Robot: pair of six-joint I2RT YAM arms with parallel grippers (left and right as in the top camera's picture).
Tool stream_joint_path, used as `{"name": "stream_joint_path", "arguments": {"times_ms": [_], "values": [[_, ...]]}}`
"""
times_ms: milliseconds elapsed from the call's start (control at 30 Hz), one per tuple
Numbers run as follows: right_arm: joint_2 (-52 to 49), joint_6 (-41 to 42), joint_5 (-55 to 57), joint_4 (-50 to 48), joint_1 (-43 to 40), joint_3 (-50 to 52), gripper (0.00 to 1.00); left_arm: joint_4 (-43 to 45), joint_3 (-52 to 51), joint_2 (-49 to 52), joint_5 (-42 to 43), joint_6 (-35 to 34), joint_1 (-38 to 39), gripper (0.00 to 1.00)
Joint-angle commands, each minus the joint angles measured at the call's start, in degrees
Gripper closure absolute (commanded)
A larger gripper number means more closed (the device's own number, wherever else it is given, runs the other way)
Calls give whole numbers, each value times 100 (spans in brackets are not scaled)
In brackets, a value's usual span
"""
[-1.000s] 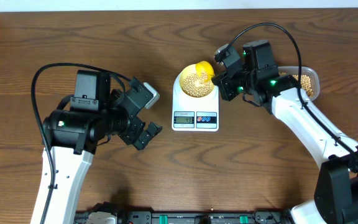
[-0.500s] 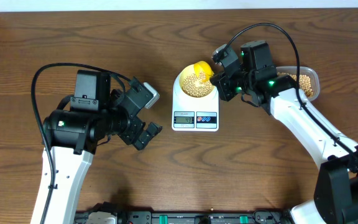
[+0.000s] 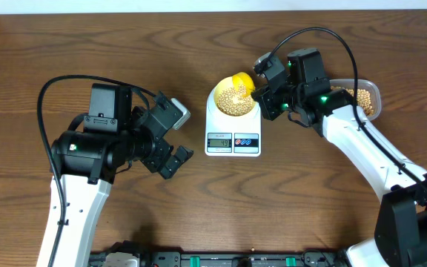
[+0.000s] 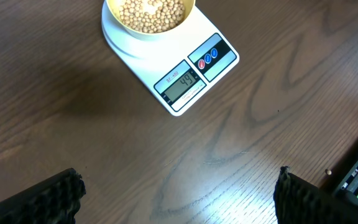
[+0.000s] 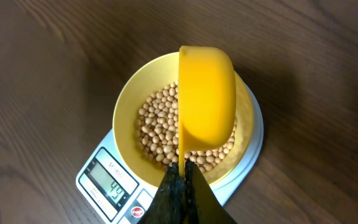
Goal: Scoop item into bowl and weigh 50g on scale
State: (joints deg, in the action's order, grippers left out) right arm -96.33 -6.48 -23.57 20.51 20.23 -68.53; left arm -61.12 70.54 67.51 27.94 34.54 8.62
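Observation:
The pale yellow bowl [image 3: 223,90] [image 5: 129,109] sits on the white scale [image 3: 233,141] [image 4: 194,68] [image 5: 101,180] and holds many beige beans [image 3: 234,102] [image 5: 157,130] [image 4: 149,14]. The scale's display reads 49. My right gripper [image 3: 261,92] [image 5: 183,171] is shut on the handle of a bright yellow scoop [image 3: 242,80] [image 5: 207,93], tipped on its side over the bowl. My left gripper [image 3: 175,159] [image 4: 179,193] is open and empty over the bare table, left of the scale.
A clear plastic tub [image 3: 363,96] with more beans stands at the right, partly behind my right arm. Black equipment lies along the table's front edge [image 3: 221,259].

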Motion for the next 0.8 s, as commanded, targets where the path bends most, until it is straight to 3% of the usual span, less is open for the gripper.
{"name": "stream_joint_path", "arguments": {"times_ms": [0, 767], "values": [[131, 17, 94, -15, 37, -116, 99, -11, -20, -9, -33, 37, -20, 0], [129, 9, -424, 2, -59, -116, 99, -11, -20, -9, -33, 37, -20, 0]]}}
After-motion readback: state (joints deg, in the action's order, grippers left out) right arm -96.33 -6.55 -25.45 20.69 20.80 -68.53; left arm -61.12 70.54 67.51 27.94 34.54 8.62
